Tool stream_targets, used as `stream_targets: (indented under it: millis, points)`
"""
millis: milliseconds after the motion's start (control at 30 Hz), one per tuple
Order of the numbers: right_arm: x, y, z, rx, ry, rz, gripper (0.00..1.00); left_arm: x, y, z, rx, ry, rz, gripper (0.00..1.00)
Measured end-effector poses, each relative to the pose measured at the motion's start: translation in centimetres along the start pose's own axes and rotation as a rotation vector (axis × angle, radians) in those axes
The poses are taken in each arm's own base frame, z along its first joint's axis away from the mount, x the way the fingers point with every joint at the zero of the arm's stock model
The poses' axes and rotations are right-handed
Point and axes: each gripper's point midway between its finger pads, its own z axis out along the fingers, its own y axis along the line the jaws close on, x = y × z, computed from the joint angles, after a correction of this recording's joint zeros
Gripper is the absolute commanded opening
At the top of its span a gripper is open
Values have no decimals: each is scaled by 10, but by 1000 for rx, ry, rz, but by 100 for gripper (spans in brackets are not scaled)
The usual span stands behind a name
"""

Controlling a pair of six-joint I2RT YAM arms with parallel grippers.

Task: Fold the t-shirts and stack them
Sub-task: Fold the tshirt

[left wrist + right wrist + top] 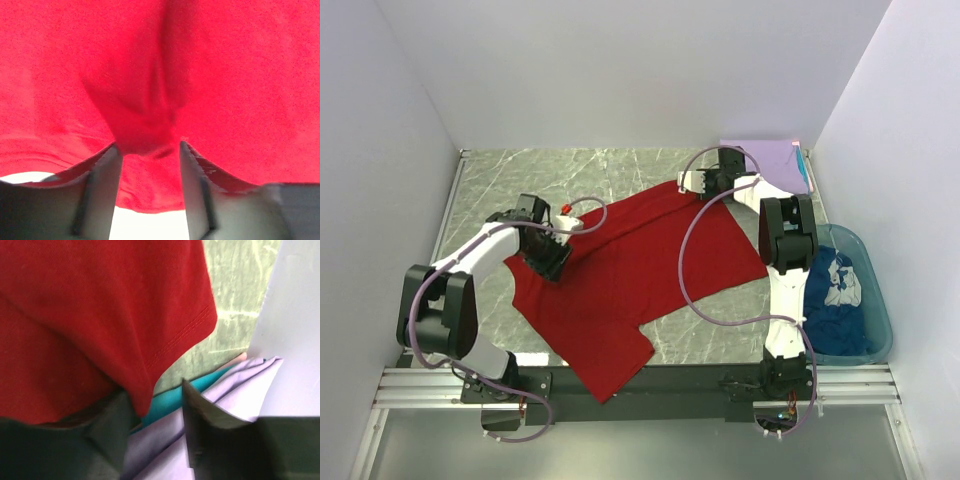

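Observation:
The red t-shirt [640, 270] lies spread across the middle of the table, one sleeve toward the near edge. My left gripper [552, 258] sits at its left edge; in the left wrist view it [147, 145] is open, with a bunched fold of the red shirt [150, 75] between the fingertips. My right gripper [692, 186] is at the shirt's far edge, open; a hem corner of the red shirt [100, 315] drapes over its left finger [112, 425]. The lavender t-shirt [770, 160] lies folded at the back right, also in the right wrist view [240, 390]. The dark blue t-shirt [835, 300] lies crumpled in the tub.
The translucent teal tub [876, 290] stands against the right wall. A teal layer [170, 407] shows under the lavender shirt. White walls close in the left, back and right. A metal rail [640, 385] runs along the near edge.

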Motion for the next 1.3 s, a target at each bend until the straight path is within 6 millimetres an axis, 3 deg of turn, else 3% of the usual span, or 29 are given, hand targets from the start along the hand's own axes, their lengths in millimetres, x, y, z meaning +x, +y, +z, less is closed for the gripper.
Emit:
stream_targets:
  millis: [167, 300, 467, 633, 833, 1033, 1133, 1300]
  points:
    - [0, 0, -13, -23, 3, 26, 54, 4, -9, -24, 55, -41, -42, 58]
    - [-8, -13, -43, -19, -5, 65, 51, -8, 17, -46, 25, -125, -165, 51]
    - [-17, -29, -67, -20, -1, 129, 37, -12, 48, -29, -7, -118, -303, 39]
    - [-14, 12, -75, -179, 62, 207, 29, 3, 65, 5, -25, -26, -431, 30]
    - [-7, 66, -93, -376, 158, 305, 28, 15, 91, 28, -74, 60, -537, 25]
    - [-8, 97, -111, -487, 220, 414, 34, -11, 143, 35, -157, 65, -552, 22]
    - [-13, 105, -118, -522, 237, 471, 38, -36, 185, 40, -216, 45, -553, 23]
    - [-23, 85, -125, -483, 234, 548, 39, -80, 256, 43, -304, -62, -547, 42]
